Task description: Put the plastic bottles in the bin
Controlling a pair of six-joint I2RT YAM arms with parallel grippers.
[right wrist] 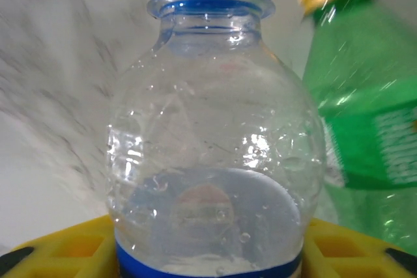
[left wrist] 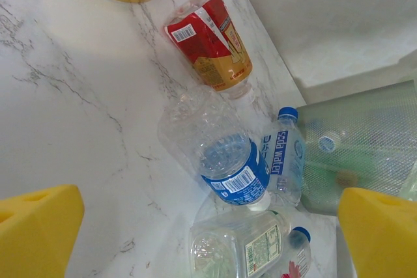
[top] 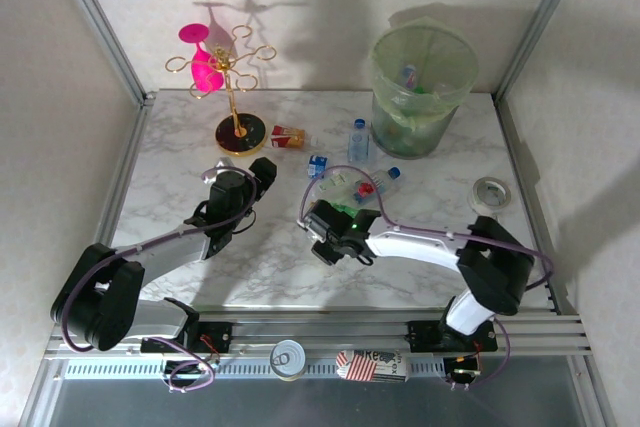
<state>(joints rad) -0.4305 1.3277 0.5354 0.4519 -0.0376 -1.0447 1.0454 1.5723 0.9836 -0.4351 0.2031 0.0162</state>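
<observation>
Pinches in right claw (right wrist: 208, 252) a clear plastic bottle with blue cap (right wrist: 208, 135), gripped low, apparently for lifting. Sees green yellow-capped plastic bottle (right wrist: 365, 115) just beside that claw. Holds left claw (top: 262, 169) spread, loose bottles (left wrist: 225, 161) lying ahead of it. Finds several bottles inside round translucent pale green bin (top: 450, 107), well beyond both claws.

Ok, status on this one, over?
Left gripper open near loose bottles. Right gripper shut on clear bottle. Green bottle close beside it. Bin back right.
</observation>
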